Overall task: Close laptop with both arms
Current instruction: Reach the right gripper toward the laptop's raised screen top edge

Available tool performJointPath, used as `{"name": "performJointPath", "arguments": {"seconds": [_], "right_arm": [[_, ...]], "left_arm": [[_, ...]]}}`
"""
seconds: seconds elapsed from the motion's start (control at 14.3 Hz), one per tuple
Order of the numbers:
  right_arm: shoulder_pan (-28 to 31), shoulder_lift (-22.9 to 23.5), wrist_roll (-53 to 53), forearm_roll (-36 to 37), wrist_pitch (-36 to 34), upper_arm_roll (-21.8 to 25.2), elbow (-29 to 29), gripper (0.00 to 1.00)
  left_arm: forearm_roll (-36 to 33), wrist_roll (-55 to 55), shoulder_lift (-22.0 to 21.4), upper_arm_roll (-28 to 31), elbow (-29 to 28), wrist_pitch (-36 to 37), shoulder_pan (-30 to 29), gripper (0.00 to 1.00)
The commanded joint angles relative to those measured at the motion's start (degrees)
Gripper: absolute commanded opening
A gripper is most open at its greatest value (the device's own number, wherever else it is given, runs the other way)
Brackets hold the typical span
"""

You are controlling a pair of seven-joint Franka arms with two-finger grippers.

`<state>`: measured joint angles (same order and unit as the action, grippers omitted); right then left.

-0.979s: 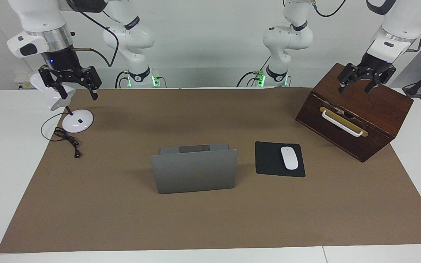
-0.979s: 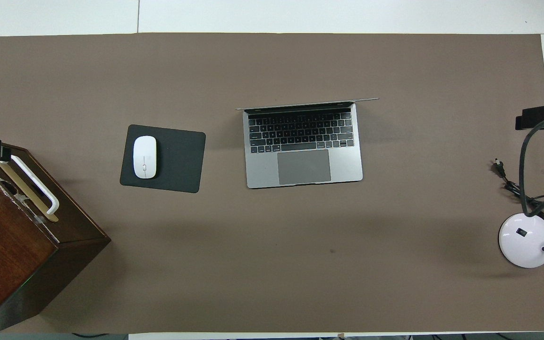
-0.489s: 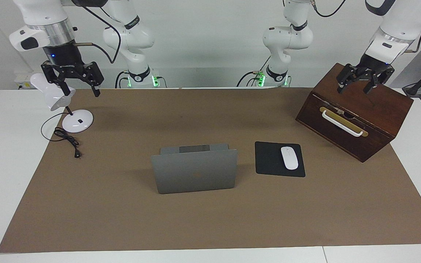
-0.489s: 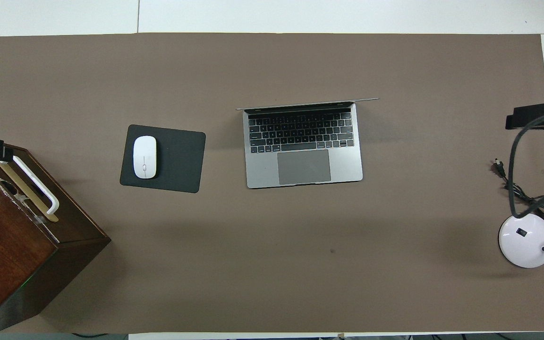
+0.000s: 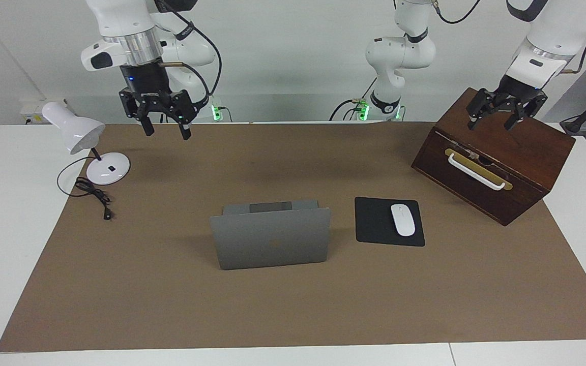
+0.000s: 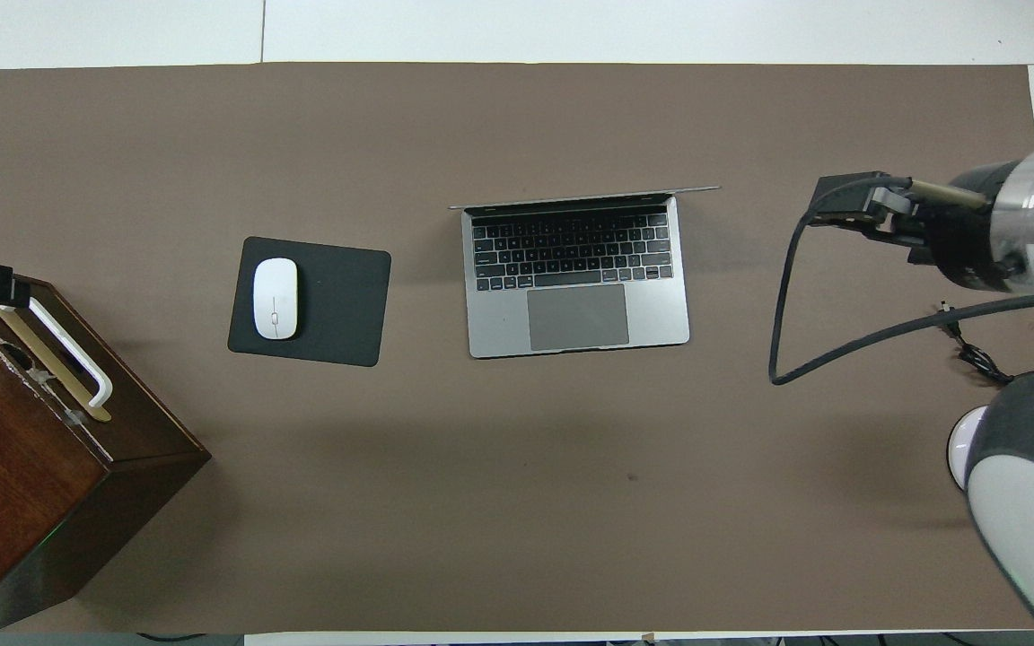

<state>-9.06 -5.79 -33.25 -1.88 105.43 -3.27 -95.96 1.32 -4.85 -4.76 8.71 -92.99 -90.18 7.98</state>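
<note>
Right gripper (image 5: 165, 131), fingers apart, swung from over the lamp (image 5: 85, 144) toward the upright-lidded laptop (image 5: 271, 243); left gripper (image 5: 496, 120) spread, waiting over the box (image 5: 527, 152).

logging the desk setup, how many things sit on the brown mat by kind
laptop: 1
mouse pad: 1
mouse: 1
wooden box: 1
desk lamp: 1
total: 5
</note>
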Motion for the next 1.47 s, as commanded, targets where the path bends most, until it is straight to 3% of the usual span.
{"name": "performJointPath", "arguments": {"seconds": [0.0, 0.07, 0.14, 0.28, 0.98, 1.4], "right_arm": [[-1.57, -0.98, -5.59, -0.76, 2.75, 0.28, -1.95, 1.0], [-1.58, -1.24, -5.6, -0.76, 3.02, 0.37, -2.82, 1.0], [-1.58, -1.33, -5.43, -0.76, 3.03, 0.37, -3.18, 1.0], [-1.58, -1.42, -5.25, -0.76, 3.03, 0.37, -3.36, 1.0], [-5.61, 1.3, -20.6, -0.93, 10.75, -0.77, -3.62, 1.0], [-8.08, 6.31, -25.37, -1.55, 17.96, -0.77, -3.71, 1.0]], "left_arm": [[-1.23, 0.8, -1.83, -0.01, -2.28, -1.05, 0.63, 0.99], [-1.23, 1.07, -1.83, -0.01, -2.28, -1.22, 0.72, 0.79], [-1.23, 1.07, -1.83, -0.01, -2.37, -1.31, 0.72, 0.45], [-1.14, 1.33, -1.83, -0.01, -2.46, -2.19, 0.72, 0.0], [-1.06, 1.86, -2.36, -0.71, -3.95, -4.65, 0.81, 0.0], [-0.1, 2.39, -5.87, -1.59, -12.72, -15.44, 4.58, 0.0]]}}
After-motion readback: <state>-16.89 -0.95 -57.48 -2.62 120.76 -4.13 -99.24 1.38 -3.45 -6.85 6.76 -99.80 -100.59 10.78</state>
